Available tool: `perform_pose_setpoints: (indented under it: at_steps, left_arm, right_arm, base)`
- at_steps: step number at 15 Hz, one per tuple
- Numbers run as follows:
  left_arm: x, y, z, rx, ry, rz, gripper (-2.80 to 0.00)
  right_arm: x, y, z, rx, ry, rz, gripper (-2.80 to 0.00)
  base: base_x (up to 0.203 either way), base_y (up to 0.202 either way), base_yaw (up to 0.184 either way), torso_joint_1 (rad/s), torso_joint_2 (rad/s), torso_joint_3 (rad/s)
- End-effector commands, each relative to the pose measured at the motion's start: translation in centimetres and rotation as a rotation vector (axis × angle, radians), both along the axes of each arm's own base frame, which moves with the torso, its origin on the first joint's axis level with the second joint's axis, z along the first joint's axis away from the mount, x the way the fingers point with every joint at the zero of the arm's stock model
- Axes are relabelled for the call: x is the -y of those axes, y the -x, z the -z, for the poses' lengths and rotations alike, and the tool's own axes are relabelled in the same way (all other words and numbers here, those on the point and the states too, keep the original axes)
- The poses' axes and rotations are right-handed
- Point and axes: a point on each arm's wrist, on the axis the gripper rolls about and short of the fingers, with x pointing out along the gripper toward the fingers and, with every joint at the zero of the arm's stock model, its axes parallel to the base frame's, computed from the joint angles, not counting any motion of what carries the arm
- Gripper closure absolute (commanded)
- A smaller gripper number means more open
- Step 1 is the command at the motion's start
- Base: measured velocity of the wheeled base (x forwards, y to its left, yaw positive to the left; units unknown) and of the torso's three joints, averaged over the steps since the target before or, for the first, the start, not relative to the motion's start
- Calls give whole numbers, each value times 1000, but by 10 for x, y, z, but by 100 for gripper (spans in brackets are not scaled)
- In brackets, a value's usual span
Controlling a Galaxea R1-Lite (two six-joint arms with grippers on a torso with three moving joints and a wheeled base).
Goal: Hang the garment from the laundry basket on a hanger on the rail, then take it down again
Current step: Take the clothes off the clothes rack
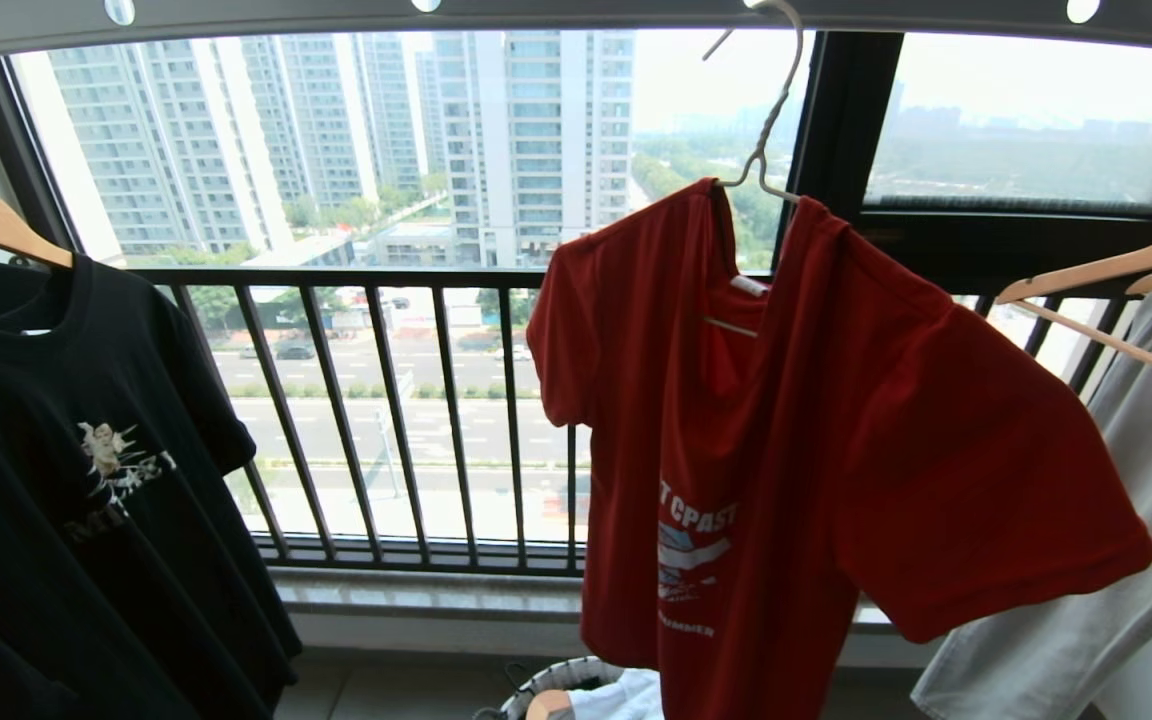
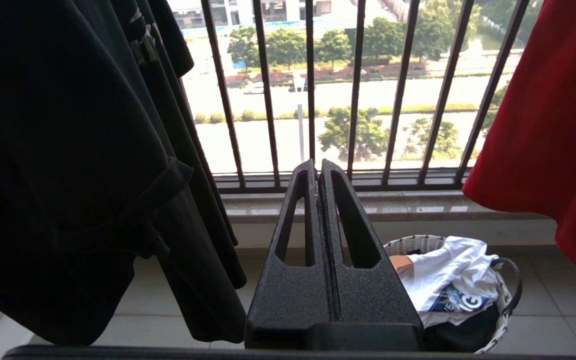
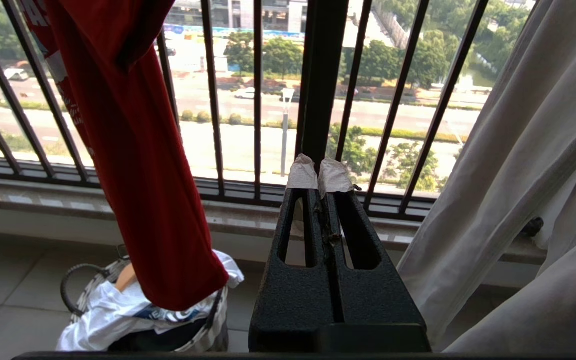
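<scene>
The red garment (image 1: 816, 440) hangs askew on the cream wire hanger (image 1: 771, 120), whose hook is over the grey rail (image 1: 576, 12) at the top of the head view. It also shows as red cloth (image 2: 553, 130) in the left wrist view and as the shirt's drooping red body (image 3: 138, 165) in the right wrist view. The laundry basket (image 1: 556, 682) stands on the floor below it, holding white clothing. My left gripper (image 2: 317, 164) is shut and empty, pointing at the balcony bars. The right gripper (image 3: 318, 172), tape on its tips, is shut and empty too. Neither arm shows in the head view.
A black T-shirt (image 1: 86, 480) hangs on a wooden hanger at the left, a pale grey garment (image 1: 1116, 560) on wooden hangers (image 1: 1116, 265) at the right. The black balcony railing (image 1: 386, 420) and a stone sill (image 1: 416, 595) lie ahead. Basket (image 2: 505, 300) sits on tiled floor.
</scene>
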Motion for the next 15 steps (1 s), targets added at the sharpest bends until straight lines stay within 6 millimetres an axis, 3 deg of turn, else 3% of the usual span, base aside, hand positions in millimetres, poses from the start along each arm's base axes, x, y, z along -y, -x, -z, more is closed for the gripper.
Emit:
perform_pose_setpoints:
  at_steps: [1, 15]
  left_arm:
    - [0, 0, 0, -4, 2, 0, 0]
    - [0, 0, 0, -4, 2, 0, 0]
  right_arm:
    - [0, 0, 0, -2, 0, -1, 0]
    - [0, 0, 0, -2, 0, -1, 0]
  base:
    - [0, 0, 0, 0, 0, 0]
    - [0, 0, 0, 0, 0, 0]
